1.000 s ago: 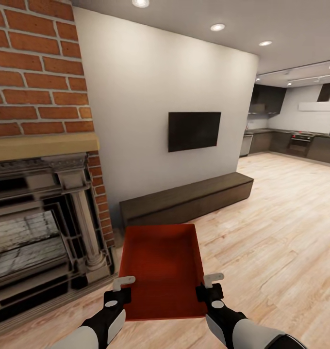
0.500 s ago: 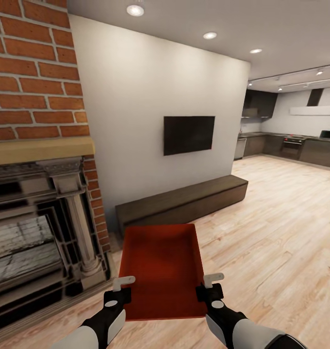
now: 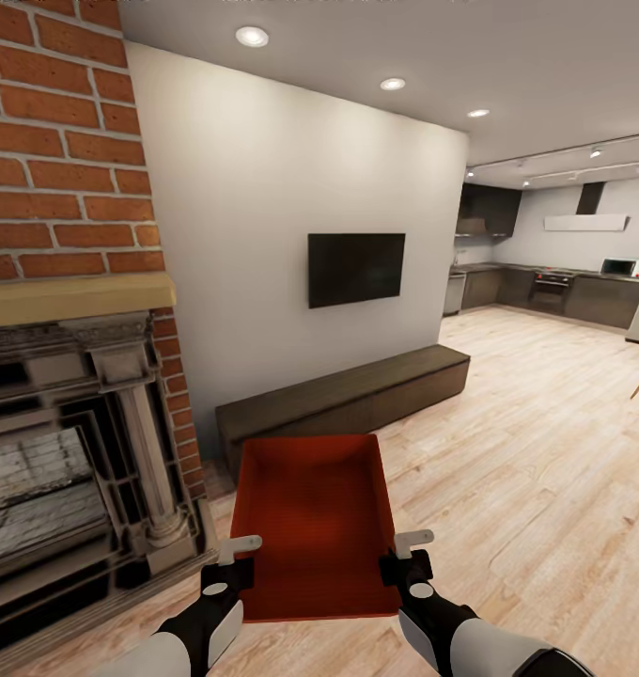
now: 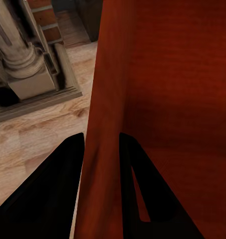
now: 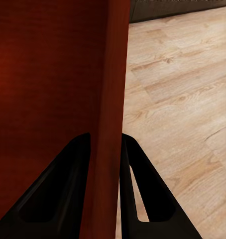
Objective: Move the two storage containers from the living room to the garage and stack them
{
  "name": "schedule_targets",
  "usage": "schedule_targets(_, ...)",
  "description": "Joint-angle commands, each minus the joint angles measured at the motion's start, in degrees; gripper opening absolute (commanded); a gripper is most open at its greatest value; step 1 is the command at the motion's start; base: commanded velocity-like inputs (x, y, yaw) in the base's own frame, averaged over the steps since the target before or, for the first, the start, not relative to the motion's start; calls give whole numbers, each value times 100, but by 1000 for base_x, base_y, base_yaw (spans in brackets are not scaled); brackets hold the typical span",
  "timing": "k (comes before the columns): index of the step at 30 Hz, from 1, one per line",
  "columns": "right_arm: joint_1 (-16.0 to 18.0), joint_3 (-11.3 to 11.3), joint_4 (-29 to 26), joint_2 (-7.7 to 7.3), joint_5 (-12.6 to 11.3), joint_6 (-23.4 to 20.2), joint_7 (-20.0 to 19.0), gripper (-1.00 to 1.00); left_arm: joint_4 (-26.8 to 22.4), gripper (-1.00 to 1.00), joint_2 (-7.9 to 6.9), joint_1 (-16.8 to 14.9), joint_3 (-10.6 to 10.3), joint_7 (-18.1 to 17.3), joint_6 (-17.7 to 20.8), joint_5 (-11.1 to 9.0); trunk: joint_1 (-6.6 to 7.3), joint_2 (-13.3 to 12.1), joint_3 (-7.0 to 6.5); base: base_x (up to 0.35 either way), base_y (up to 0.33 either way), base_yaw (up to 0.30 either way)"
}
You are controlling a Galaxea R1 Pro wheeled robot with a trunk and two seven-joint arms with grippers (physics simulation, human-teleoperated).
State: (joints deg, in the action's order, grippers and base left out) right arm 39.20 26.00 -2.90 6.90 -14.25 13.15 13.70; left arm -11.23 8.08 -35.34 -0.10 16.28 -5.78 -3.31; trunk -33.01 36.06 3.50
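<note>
I carry one orange-red storage container level in front of me, above the light wood planks of the living room. My left gripper is shut on its left wall, one dark finger on each side. On the opposite side my right gripper is shut on the right wall in the same way. The bin is open-topped and holds nothing.
The brick chimney and ornate dark fireplace stand close at my left. A low dark bench runs under a wall-mounted TV. Wood floor stretches right toward a dark kitchen.
The whole view has swung rightward and slightly up, so fireplace, TV and bench slid left while more kitchen appeared. Both grippers and the container keep the same place in the picture.
</note>
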Motion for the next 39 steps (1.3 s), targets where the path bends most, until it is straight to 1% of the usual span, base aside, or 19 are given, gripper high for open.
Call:
schedule_targets(1,9,-487,-193,5,28,-6,10,-100,7,-100,-82,1,-25,183,-30,-12,-2,9,2,0,0,-83)
schedule_targets(19,9,-489,-193,5,28,-10,10,-100,7,-100,-83,1,-25,183,-30,-12,-2,9,-150,0,0,-60)
schedule_targets(39,9,-490,-193,5,28,-16,10,-100,7,-100,-84,1,-25,183,-34,-12,-2,9,-159,0,0,0)
